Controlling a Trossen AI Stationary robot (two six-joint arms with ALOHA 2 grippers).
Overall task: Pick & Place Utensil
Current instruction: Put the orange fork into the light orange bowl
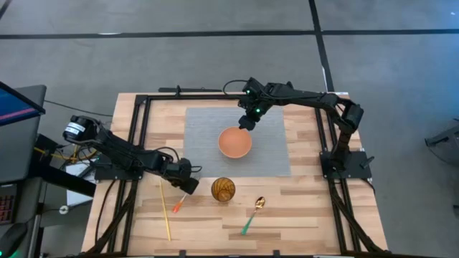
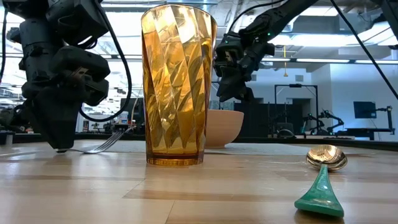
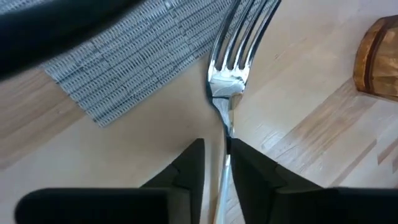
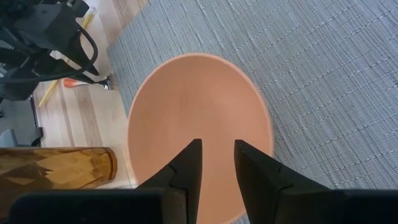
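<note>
A fork (image 1: 179, 204) with an orange handle lies flat on the wooden table, left of the amber glass (image 1: 223, 189). Its silver tines (image 3: 233, 74) point toward the grey mat (image 3: 124, 62). My left gripper (image 1: 188, 186) is down at the table (image 2: 59, 148), slightly open. Its fingers stand on either side of the fork's thin metal neck (image 3: 227, 127). My right gripper (image 1: 247, 124) hovers above the far rim of the orange bowl (image 1: 234, 143) on the mat, slightly open and holding nothing (image 4: 217, 155). My left gripper comes at the fork's neck (image 3: 227, 140) from above, fingers across it. The neck runs close along one finger (image 3: 249, 168), with a gap to the other. I cannot tell whether it touches. The fork lies on the table.
A spoon (image 1: 254, 211) with a green handle lies right of the glass near the table's near edge. A thin yellow stick (image 1: 165, 211) lies left of the fork. A black frame (image 1: 140, 115) borders the table. A monitor (image 1: 18, 107) stands beyond the left edge.
</note>
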